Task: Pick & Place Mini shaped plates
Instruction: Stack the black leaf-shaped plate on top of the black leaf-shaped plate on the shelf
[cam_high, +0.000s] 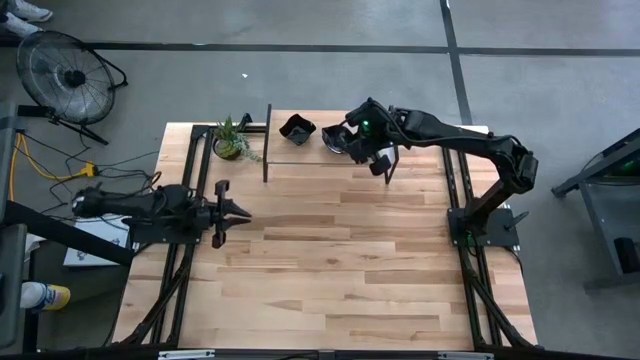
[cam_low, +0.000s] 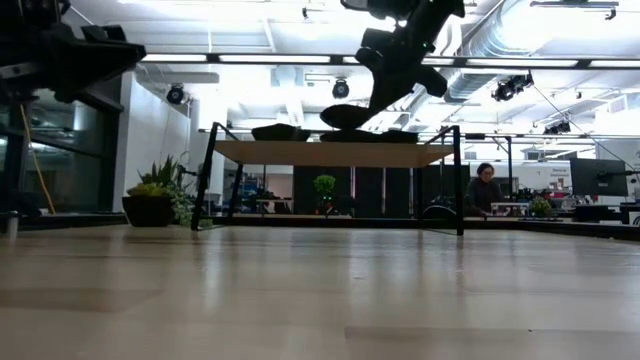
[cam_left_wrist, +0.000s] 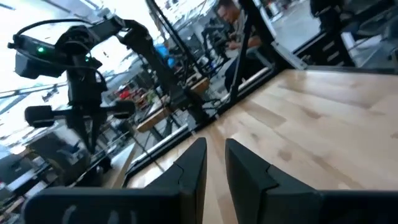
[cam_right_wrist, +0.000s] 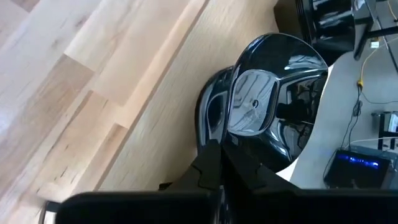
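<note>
We are up at the far edge of the pale wooden table (cam_high: 340, 250) now, where the right gripper (cam_right_wrist: 225, 163) hangs over the raised wooden shelf (cam_low: 330, 152) with its fingers closed on the rim of a glossy black rounded mini plate (cam_right_wrist: 273, 93). In the right wrist view another black dish (cam_right_wrist: 210, 112) sits just behind and partly under the held one, so we read this as a stack or cluster forming there. From overhead, a third glossy black plate with an angular rim (cam_high: 297, 129) rests on the shelf, just left of the right gripper and near the small green potted plant (cam_high: 232, 140). The left gripper (cam_left_wrist: 214, 165) waits high over the table's left side, its fingers a narrow gap apart and holding nothing. We judge the job well along: no plates lie on the open tabletop, and what seems left is settling this one.
</note>
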